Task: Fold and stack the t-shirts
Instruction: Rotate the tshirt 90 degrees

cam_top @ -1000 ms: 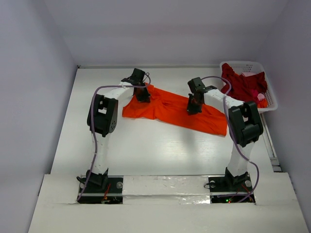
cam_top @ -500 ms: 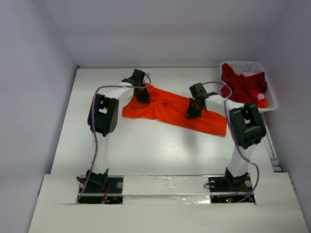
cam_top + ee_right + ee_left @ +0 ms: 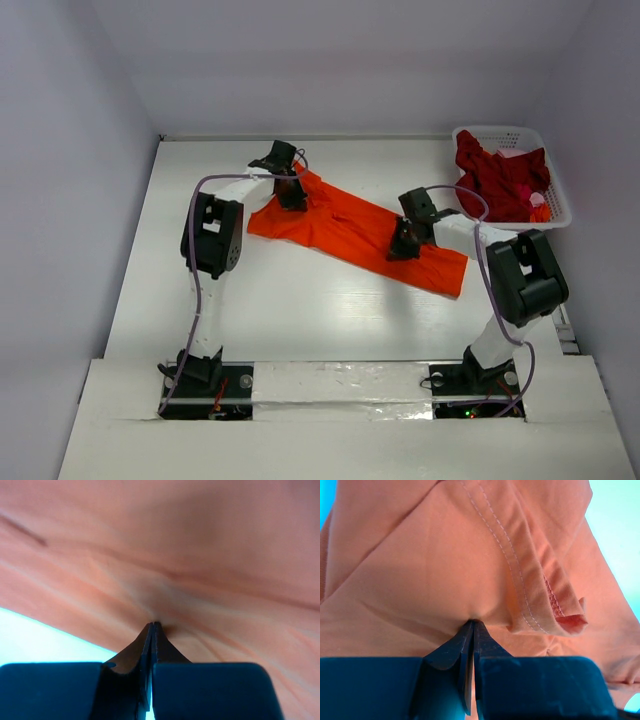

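Cloth: orange t-shirt [image 3: 350, 228] looked soft, limp, light | left pincer [image 3: 291, 197] and right pincer [image 3: 403, 245] each pinched its fabric | hems and corners seemed the best hold

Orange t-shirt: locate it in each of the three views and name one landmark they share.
Top external: orange t-shirt lies slantwise across the table, far left to near right.
Left wrist: orange t-shirt fills most of the frame, stitched hem right of centre.
Right wrist: orange t-shirt fills the upper frame, table at lower left.
Shared landmark: left gripper and right gripper, each shut on it.
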`<state>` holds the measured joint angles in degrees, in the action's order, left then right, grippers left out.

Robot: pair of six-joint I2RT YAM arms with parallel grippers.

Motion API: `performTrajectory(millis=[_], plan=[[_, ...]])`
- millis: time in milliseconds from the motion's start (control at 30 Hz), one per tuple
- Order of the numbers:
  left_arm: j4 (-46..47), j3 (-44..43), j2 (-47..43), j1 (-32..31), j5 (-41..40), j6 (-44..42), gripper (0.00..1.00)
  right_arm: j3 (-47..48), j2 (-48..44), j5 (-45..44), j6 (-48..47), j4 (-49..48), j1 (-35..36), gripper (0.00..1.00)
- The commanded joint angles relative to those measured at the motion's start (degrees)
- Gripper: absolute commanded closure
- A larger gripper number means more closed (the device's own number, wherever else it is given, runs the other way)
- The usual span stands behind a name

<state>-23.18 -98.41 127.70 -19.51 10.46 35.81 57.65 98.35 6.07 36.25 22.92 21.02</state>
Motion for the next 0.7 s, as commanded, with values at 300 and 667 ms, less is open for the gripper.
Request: performTrajectory(millis=[300, 667], plan=[[-4.24, -8.37, 5.63, 1.58, -1.41, -2.59, 1.0, -1.83, -5.88, -1.05, -1.97, 3.19, 7.63, 1.0], [-4.33, -6.44, 3.87, 2.1, -1.93, -3.47, 1.0, 10.44, -9.14, -24.4, 1.54, 16.44, 9.66, 1.0]])
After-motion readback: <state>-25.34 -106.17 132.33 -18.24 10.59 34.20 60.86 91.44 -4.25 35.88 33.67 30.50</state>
